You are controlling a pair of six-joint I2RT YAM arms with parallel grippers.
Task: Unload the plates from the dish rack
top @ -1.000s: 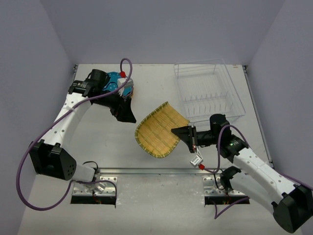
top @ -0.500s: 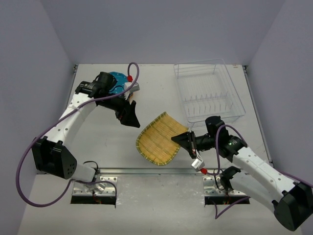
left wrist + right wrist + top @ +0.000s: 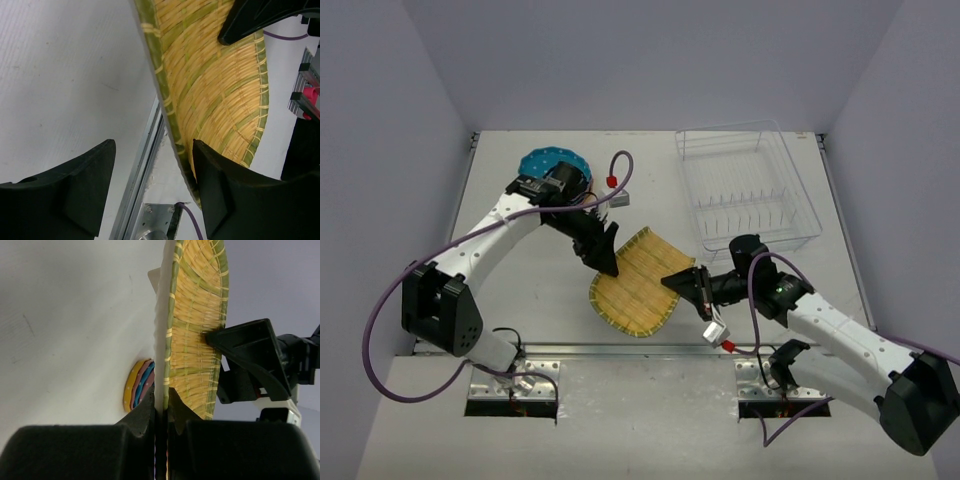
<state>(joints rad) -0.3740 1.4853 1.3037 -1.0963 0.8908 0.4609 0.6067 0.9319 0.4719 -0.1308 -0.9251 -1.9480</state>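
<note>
White arms (image 3: 490, 228), black joints (image 3: 440, 312), purple cables (image 3: 360, 350)

— What carries everything here?
— A flat white table (image 3: 650, 170).
— What lies on its far side?
— Far right, a clear plastic rectangular dish rack (image 3: 748, 185) sits flat on the surface. Far left, well apart from it, is a stack of small round polka-dotted plates (image 3: 548, 160) with a teal one on top. The right wrist view shows yellow, pink and blue rims edge-on.
— And the middle?
— A scoop-shaped woven bamboo tray (image 3: 638, 280) is tilted over the near middle. Whether its rim touches the table, I cannot tell.
— The near edge?
— A silver metal rail (image 3: 620, 349) runs along it.
</note>
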